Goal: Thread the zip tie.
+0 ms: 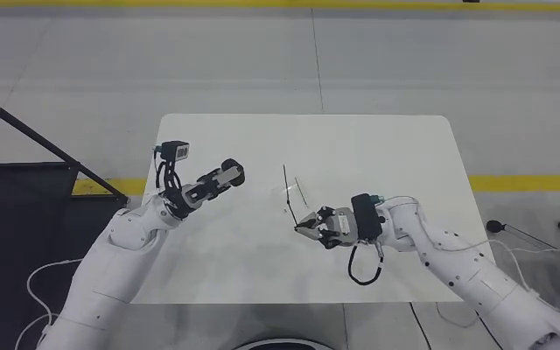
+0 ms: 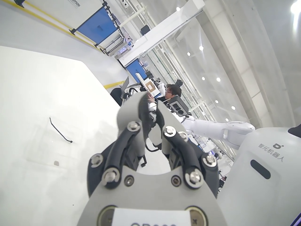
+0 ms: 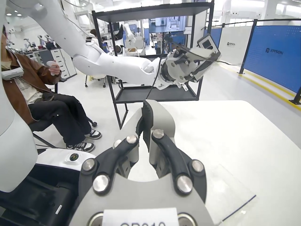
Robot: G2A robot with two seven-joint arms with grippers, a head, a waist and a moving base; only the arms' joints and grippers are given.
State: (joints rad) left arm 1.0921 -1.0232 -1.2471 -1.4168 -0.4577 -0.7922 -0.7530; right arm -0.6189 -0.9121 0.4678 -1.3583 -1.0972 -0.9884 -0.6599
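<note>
A thin black zip tie (image 1: 301, 192) stands up from the tips of my right gripper (image 1: 304, 226), which is shut on its lower end over the middle of the white table (image 1: 394, 149). In the right wrist view the tie (image 3: 153, 81) rises slanted from the closed fingertips of the right gripper (image 3: 145, 105). A second black zip tie (image 1: 286, 177) lies flat on the table just beyond it, and the left wrist view shows it (image 2: 60, 131) slightly curved. My left gripper (image 1: 233, 172) hovers to the left of both ties, fingers (image 2: 141, 114) nearly together and holding nothing. The left gripper (image 3: 204, 58) faces the right one.
A faint clear sheet (image 2: 42, 147) lies on the table under the loose tie, with a small speck (image 2: 56, 163) beside it. A black shelf rack (image 3: 155, 8) stands past the table's left edge. The far and right parts of the table are bare.
</note>
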